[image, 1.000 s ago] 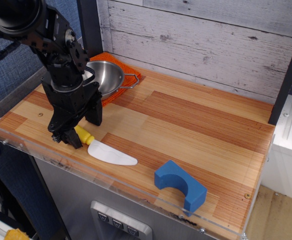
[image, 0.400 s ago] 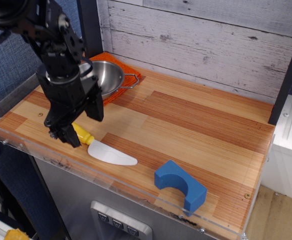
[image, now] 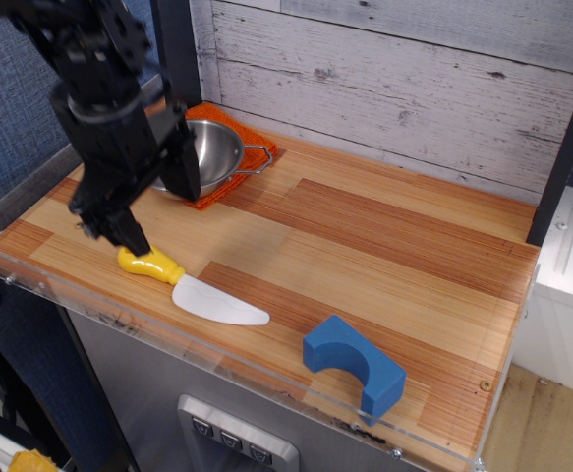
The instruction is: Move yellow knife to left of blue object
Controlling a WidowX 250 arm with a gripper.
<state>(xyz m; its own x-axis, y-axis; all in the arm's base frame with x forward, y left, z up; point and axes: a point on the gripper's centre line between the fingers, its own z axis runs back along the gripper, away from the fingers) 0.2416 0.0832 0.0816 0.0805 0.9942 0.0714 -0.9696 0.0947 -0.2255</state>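
The yellow knife lies flat on the wooden table near the front left edge, its yellow handle to the left and its white blade pointing right. The blue object, a block with an arch cut out, sits near the front edge to the right of the knife, a clear gap from the blade tip. My gripper hangs open and empty just above the knife's handle, its jaws apart and not touching the knife.
A steel bowl rests on an orange cloth at the back left, right behind the gripper. A clear plastic lip runs along the front edge. A grey plank wall stands behind the wooden table.
The gripper has risen from around the knife's handle and moved slightly back and left. The knife stays on the table, its whole handle now showing. The blue object has not moved.
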